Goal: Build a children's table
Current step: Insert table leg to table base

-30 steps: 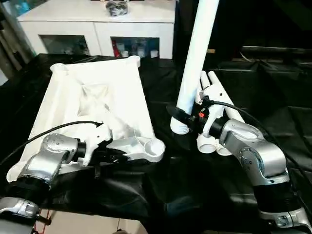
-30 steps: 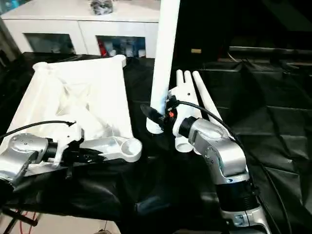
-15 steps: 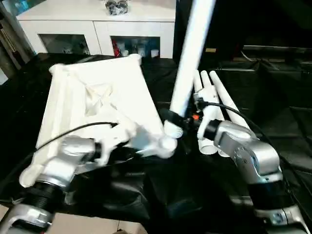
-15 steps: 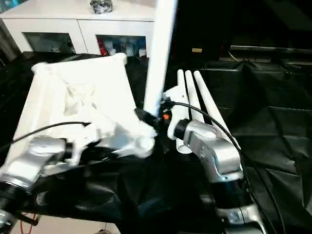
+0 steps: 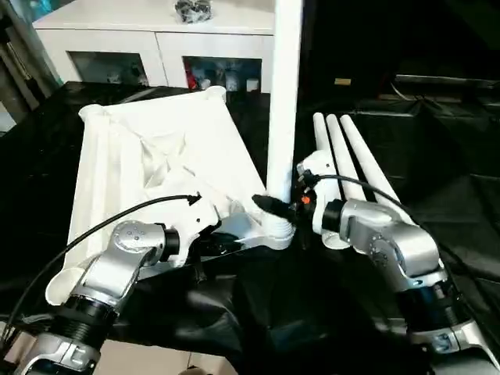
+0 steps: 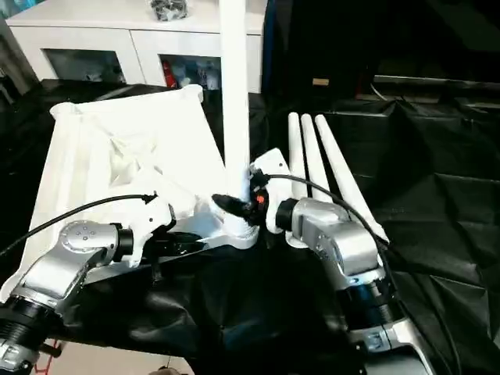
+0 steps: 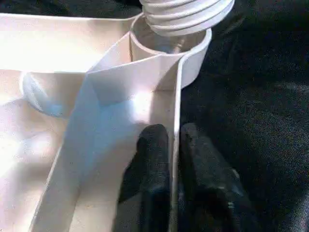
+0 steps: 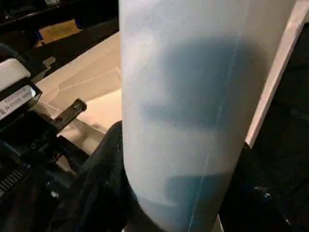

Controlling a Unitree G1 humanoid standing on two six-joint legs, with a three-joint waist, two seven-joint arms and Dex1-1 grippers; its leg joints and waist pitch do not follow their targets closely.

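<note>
The white tabletop (image 5: 156,148) lies underside up on the black cloth. My left gripper (image 7: 174,145) is shut on its thin near rim, just left of the near right corner socket (image 5: 275,232). My right gripper (image 5: 277,207) is shut on a white leg (image 5: 283,94) that stands nearly upright. The leg's threaded end (image 7: 186,14) sits at the mouth of that socket (image 7: 193,53). In the right wrist view the leg (image 8: 193,96) is close up, with a black finger (image 8: 101,183) beside it. Three more legs (image 5: 351,164) lie side by side to the right.
A white cabinet with glass doors (image 5: 156,39) stands behind the tabletop, with a dark object (image 5: 191,9) on top. Crumpled black cloth (image 5: 437,156) covers the surface to the right and along the near edge.
The right gripper has carried the leg leftwards and tipped it upright, bringing its threaded end from above the cloth onto the corner socket. The left gripper has shifted that corner to the right.
</note>
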